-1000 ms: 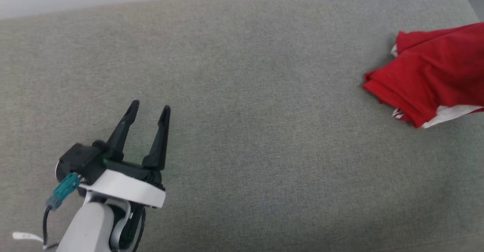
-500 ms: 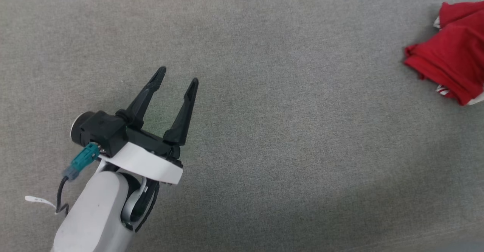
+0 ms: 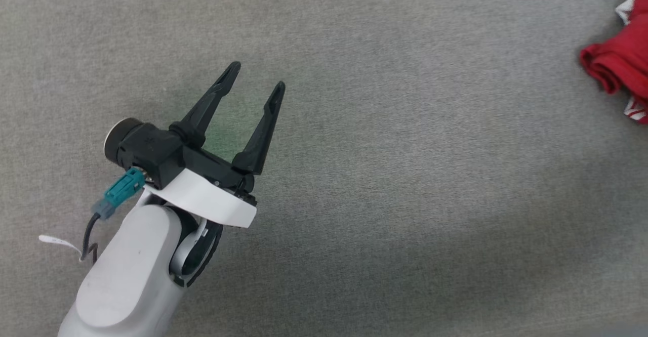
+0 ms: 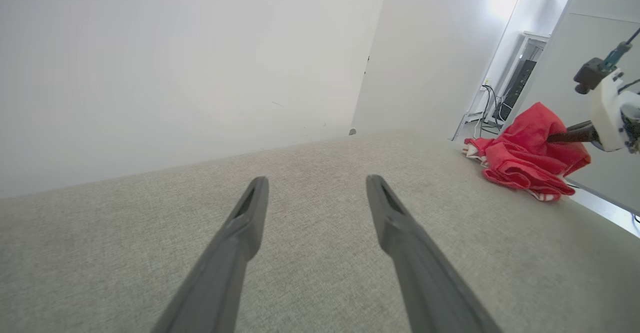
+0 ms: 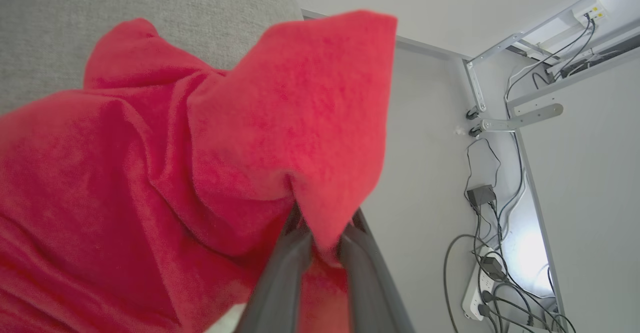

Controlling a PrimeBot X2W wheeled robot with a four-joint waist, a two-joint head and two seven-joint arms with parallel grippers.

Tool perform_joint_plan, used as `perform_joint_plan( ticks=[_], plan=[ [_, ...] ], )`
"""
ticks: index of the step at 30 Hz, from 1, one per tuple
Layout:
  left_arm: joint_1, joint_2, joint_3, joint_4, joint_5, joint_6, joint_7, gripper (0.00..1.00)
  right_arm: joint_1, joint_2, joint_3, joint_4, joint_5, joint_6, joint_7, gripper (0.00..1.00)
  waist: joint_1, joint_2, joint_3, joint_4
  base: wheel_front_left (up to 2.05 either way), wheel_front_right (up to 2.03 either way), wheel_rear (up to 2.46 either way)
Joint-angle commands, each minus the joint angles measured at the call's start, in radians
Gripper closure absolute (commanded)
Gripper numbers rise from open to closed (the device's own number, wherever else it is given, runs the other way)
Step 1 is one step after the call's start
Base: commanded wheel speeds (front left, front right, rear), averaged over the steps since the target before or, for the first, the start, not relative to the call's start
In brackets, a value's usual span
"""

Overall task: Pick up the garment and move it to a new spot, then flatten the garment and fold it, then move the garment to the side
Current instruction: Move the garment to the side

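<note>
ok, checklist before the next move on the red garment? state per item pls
1. Grip of the right end effector on the garment: ok, a red fold is pinched in it.
2. The left end effector open and empty: ok.
3. Gap between left end effector and garment: ok, bare grey surface lies between them.
4. Garment off the surface: not ok, most of it lies bunched there in the left wrist view.
5. Whole garment in the head view: not ok, the right edge cuts it.
6. How much fabric the grip holds: cannot tell, the cloth covers the tips.
</note>
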Motion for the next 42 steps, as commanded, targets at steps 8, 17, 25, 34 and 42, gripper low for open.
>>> perform_joint_plan(
  ticks=[8,17,25,34,42],
  plan=[
    [-0.044,-0.001,-0.01,0.005,-0.01,-0.003,-0.005,0.0,-0.023,0.012,-0.085,0.044,-0.073,-0.003,-0.029,0.99,0.0,0.0,0.028,0.03,0.0,0.0,0.0],
    [-0.019,0.006,0.024,0.002,-0.012,-0.003,-0.005,0.0,-0.038,0.009,-0.162,0.051,-0.139,-0.003,-0.066,0.0,0.0,0.0,0.014,0.022,0.0,0.0,0.0],
    [0.018,0.013,0.064,-0.004,-0.012,-0.003,-0.005,0.0,-0.042,0.034,-0.21,0.052,-0.158,-0.003,-0.099,0.0,0.0,0.0,-0.016,0.011,0.0,0.0,0.0],
    [0.065,-0.001,0.134,0.026,-0.015,-0.003,-0.005,0.0,-0.013,0.127,-0.244,0.047,-0.119,-0.003,-0.183,0.0,0.0,0.0,-0.076,0.013,0.0,0.0,0.0],
    [0.122,-0.01,0.214,0.023,0.013,-0.002,-0.005,0.0,0.06,0.219,-0.193,-0.012,-0.035,-0.003,-0.319,0.0,0.0,0.0,-0.142,0.025,0.0,0.0,0.0]
  ],
)
